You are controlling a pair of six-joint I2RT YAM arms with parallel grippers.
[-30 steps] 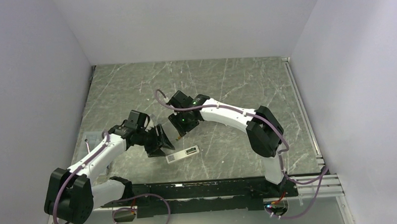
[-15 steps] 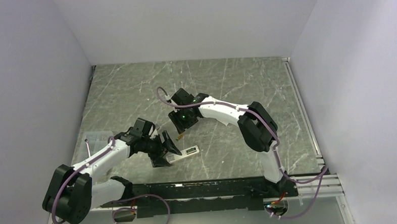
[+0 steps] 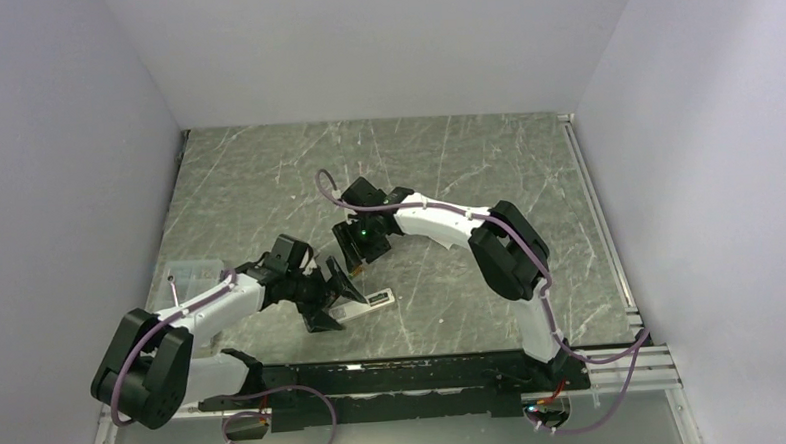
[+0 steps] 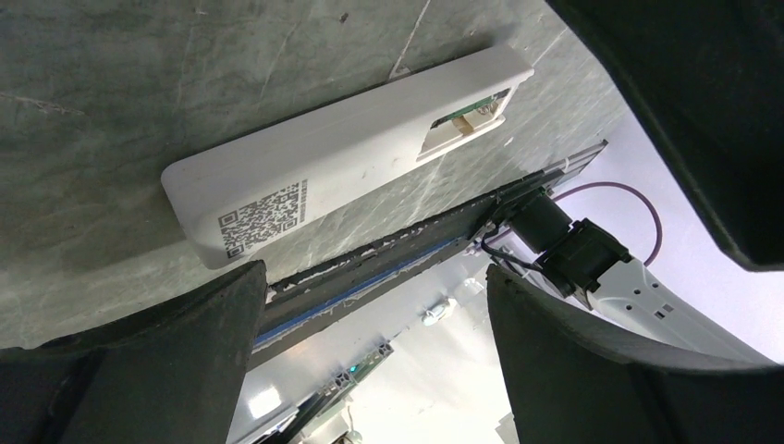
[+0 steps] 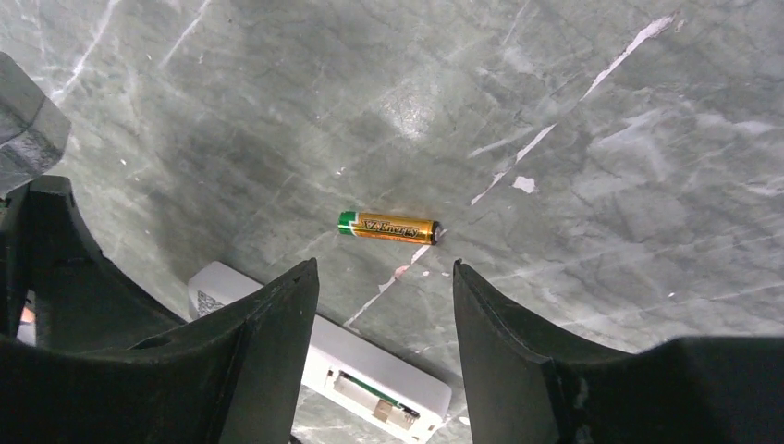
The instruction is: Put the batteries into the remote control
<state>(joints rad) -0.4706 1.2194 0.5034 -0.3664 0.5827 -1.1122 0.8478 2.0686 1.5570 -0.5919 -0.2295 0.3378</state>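
Observation:
The remote control (image 3: 374, 300) lies near the table's front, back side up. The left wrist view shows its QR label and open battery bay (image 4: 361, 157). My left gripper (image 3: 335, 301) is open at the remote's QR end, one finger on each side, touching nothing; in the wrist view (image 4: 370, 273) the remote lies just beyond the fingertips. An orange-gold battery (image 5: 388, 227) with a green end lies on the table just beyond the remote (image 5: 370, 370). My right gripper (image 5: 384, 268) is open and empty above both; in the top view (image 3: 355, 267) the battery shows at its fingertips. No second battery shows.
A clear plastic piece (image 3: 185, 275) lies at the table's left edge. The black rail (image 3: 406, 374) with the arm bases runs along the near edge and also shows in the left wrist view (image 4: 388, 248). White walls close in three sides.
My left gripper has swung right and toward the front edge and come down around the remote's left end. My right gripper has shifted only slightly. The remote has not moved.

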